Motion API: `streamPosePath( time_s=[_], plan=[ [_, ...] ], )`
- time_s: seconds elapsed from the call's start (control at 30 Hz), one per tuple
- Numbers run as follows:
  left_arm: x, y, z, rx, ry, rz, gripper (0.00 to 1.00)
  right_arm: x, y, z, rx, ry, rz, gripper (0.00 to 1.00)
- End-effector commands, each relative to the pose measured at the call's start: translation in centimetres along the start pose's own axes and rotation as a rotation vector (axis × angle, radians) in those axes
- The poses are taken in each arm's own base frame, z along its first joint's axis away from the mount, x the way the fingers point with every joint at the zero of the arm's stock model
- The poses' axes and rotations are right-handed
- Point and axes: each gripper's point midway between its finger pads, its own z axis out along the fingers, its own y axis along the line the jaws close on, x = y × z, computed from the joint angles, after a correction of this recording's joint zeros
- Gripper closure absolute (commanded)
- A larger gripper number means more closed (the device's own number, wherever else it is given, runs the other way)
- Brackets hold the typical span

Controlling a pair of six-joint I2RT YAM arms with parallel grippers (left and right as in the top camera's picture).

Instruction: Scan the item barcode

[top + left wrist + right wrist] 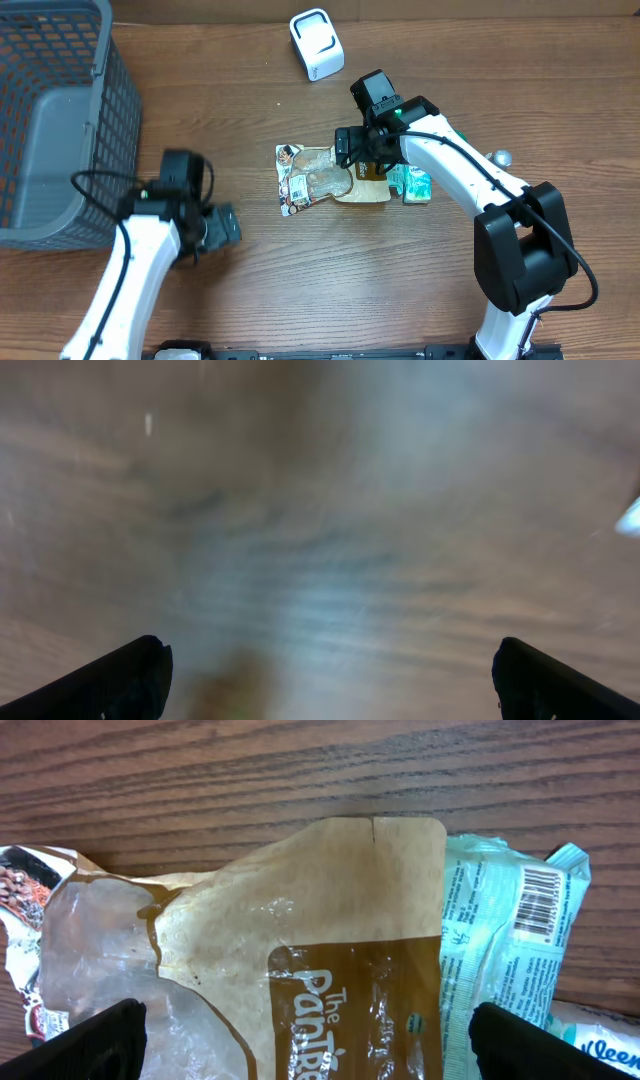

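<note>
Right hand spread over brown pouch, label cut off, left hand released, view blurred

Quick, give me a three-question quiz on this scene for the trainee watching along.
1. True or false: the right gripper is shut on the brown pouch.
2. In the right wrist view, the barcode shows on: A the brown pouch; B the teal packet; C the white device.
3. Which gripper is nearer the grey basket?

Key: 1 false, its jaws stand open over the pouch. 2 B. 3 the left gripper.
</note>
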Motion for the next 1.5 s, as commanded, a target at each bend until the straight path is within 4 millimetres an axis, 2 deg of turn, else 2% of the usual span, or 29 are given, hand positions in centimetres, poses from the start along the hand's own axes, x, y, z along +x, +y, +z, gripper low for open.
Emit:
streamPosePath(
  time_s=[0.0, 0.27, 0.73, 0.83, 0.93, 1.07, 1.13, 1.2, 1.3, 1.47],
  plan=[
    [1.5, 1.0, 0.2, -0.002, -0.021, 0.0, 0.0, -0.1, 0.0, -0.2, 0.003, -0.009, 0.001, 0.0],
    [4.3, 2.2, 0.8, 0.023, -0.063, -0.004, 0.01, -0.1, 0.0, -0.2, 0.003, -0.009, 0.001, 0.0],
    [4.2, 2.1, 0.9, 0.028, -0.068, -0.003, 0.0, -0.1, 0.0, -0.2, 0.003, -0.009, 0.001, 0.0],
    [2.2, 1.2, 0.2, 0.077, -0.18, -0.008, 0.0, -0.1, 0.0, -0.2, 0.003, -0.009, 0.001, 0.0],
    [-2.3, -0.8, -1.1, 0.168, -0.376, -0.02, 0.0, -0.1, 0.0, -0.2, 0.003, -0.009, 0.001, 0.0],
    [-9.1, -3.8, -6.1, 0.324, -0.707, -0.035, 0.0, -0.1, 0.0, -0.2, 0.003, -0.009, 0.001, 0.0],
    [-10.9, -4.7, -8.3, 0.378, -0.816, -0.039, 0.01, -0.1, 0.0, -0.2, 0.003, -0.009, 0.001, 0.0],
    [-11.6, -4.9, -9.4, 0.401, -0.866, -0.042, 0.0, -0.1, 0.0, -0.2, 0.003, -0.009, 0.001, 0.0],
    [-11.3, -4.8, -9.8, 0.411, -0.887, -0.043, 0.0, -0.1, 0.0, -0.2, 0.003, -0.009, 0.001, 0.0],
    [-11.1, -4.7, -8.9, 0.439, -0.949, -0.048, 0.0, -0.1, 0.0, -0.2, 0.003, -0.009, 0.001, 0.0]
  ],
)
